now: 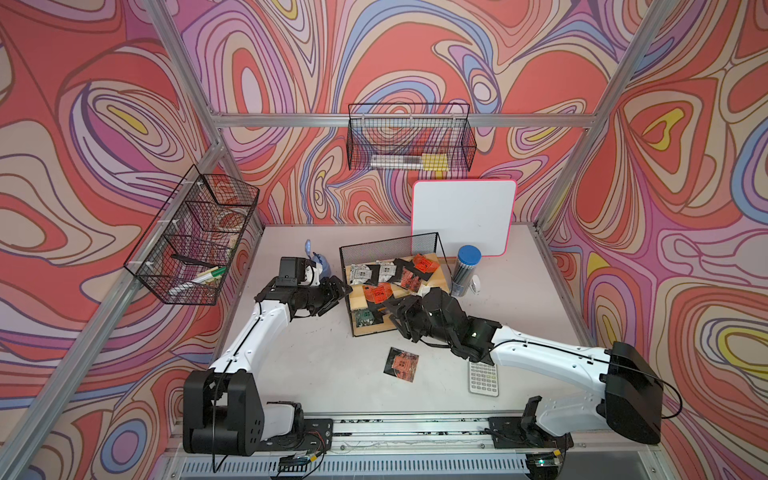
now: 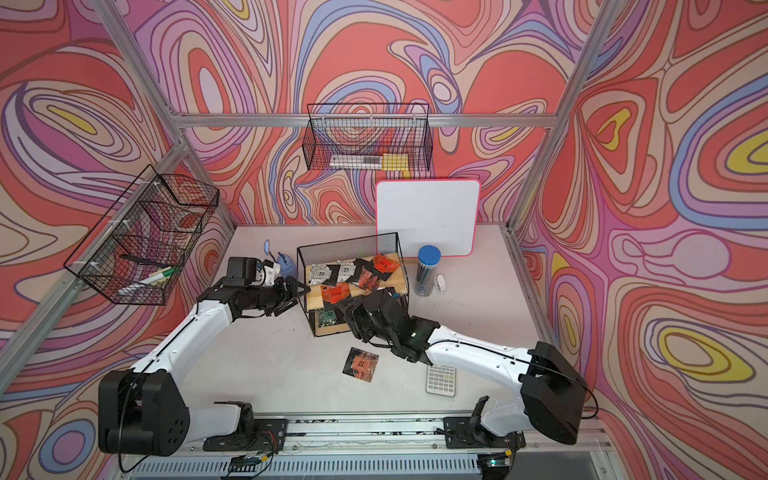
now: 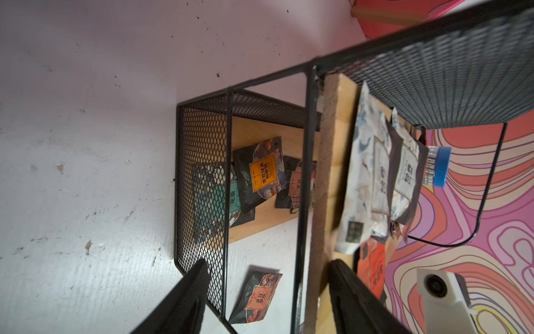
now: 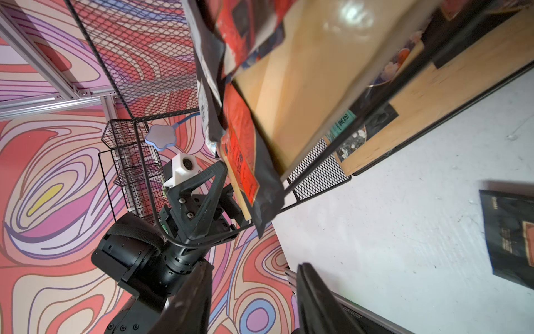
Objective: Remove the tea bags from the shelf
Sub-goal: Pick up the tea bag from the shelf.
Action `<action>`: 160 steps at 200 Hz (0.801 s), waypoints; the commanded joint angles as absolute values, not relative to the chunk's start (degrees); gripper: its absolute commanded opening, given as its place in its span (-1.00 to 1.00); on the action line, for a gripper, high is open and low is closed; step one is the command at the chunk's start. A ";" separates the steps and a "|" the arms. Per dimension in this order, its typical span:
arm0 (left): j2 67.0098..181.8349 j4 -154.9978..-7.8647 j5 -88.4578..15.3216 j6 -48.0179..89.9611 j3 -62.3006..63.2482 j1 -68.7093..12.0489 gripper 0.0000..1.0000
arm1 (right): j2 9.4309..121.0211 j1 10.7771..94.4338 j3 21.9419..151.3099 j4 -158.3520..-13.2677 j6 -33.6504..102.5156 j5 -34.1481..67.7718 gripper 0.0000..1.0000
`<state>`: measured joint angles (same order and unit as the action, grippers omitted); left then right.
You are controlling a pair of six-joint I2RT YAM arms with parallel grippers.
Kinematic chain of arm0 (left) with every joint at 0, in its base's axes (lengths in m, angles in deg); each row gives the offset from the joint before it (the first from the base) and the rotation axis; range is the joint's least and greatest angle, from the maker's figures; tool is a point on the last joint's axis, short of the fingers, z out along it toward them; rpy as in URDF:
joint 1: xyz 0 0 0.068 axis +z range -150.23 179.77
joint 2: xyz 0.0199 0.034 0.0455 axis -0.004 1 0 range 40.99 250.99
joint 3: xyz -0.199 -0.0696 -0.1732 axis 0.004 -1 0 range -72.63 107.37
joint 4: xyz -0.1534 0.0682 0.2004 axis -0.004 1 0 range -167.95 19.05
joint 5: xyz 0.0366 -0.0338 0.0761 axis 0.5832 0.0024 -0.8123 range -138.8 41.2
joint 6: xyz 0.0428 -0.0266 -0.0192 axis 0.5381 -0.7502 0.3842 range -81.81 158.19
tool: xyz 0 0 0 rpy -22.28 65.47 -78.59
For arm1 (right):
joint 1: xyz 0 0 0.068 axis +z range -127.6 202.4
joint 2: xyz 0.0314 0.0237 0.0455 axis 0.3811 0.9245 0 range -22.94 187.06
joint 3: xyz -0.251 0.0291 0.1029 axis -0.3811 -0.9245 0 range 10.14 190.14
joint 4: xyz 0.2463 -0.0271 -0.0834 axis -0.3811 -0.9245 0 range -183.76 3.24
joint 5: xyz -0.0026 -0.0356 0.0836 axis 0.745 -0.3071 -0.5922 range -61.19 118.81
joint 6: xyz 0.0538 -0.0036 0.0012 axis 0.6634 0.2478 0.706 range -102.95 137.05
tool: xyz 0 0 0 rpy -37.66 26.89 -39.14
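The shelf, black wire with a mesh back and two wooden boards, stands mid-table. Tea bags crowd its upper board: white ones and black-and-red ones. One red bag overhangs the board's edge. More bags lie on the lower board. One black-and-red bag lies on the table in front. My left gripper is open at the shelf's left end, its jaws straddling the wire posts and the upper board's edge. My right gripper is open and empty at the shelf's front.
A whiteboard leans on the back wall. A blue-lidded pencil tub stands right of the shelf. A white calculator lies under the right arm. Wire baskets hang on the left wall and back wall.
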<state>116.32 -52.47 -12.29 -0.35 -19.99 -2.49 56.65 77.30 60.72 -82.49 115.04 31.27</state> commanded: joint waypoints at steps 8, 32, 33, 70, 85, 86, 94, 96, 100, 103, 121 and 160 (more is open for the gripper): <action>116.92 -50.62 -14.67 1.75 -21.87 -2.16 0.30 | 59.01 77.51 60.15 -77.19 118.72 34.01 -0.07; 116.89 -50.73 -14.87 1.67 -21.66 -2.09 0.29 | 60.59 77.51 60.67 -75.53 119.25 34.66 -0.15; 116.91 -50.71 -14.94 1.67 -21.66 -2.09 0.29 | 60.66 77.51 60.67 -75.43 119.26 34.68 -0.16; 117.23 -50.70 -14.85 1.66 -21.66 -2.13 0.24 | 62.70 77.53 60.74 -73.66 120.54 35.58 -0.35; 117.26 -50.64 -14.96 1.76 -21.82 -2.08 0.21 | 63.22 77.51 60.67 -72.62 120.85 36.26 -0.37; 117.23 -50.59 -14.96 1.78 -21.83 -2.08 0.21 | 63.22 77.51 60.67 -72.62 120.85 36.26 -0.37; 117.37 -50.60 -14.95 1.79 -21.83 -2.08 0.20 | 63.45 77.54 60.72 -72.41 121.00 36.51 -0.39; 117.37 -50.68 -15.00 1.73 -21.87 -2.08 0.20 | 63.57 77.52 60.75 -72.43 121.02 36.51 -0.39; 117.37 -50.62 -15.03 1.72 -21.92 -2.08 0.20 | 63.70 77.51 60.76 -72.52 121.10 36.60 -0.40; 117.44 -50.65 -15.09 1.72 -21.92 -2.08 0.20 | 63.72 77.53 60.76 -72.44 121.18 36.71 -0.41; 117.37 -50.61 -15.46 1.63 -22.00 -2.08 0.17 | 64.09 77.53 60.76 -72.52 121.70 37.12 -0.51; 117.28 -50.46 -16.09 1.50 -21.82 -2.08 0.14 | 65.11 77.54 61.14 -72.81 122.78 37.60 -0.87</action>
<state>116.32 -53.55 -11.45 0.30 -20.10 -2.49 63.74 77.30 60.64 -72.89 118.10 37.00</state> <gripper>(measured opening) 0.572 0.116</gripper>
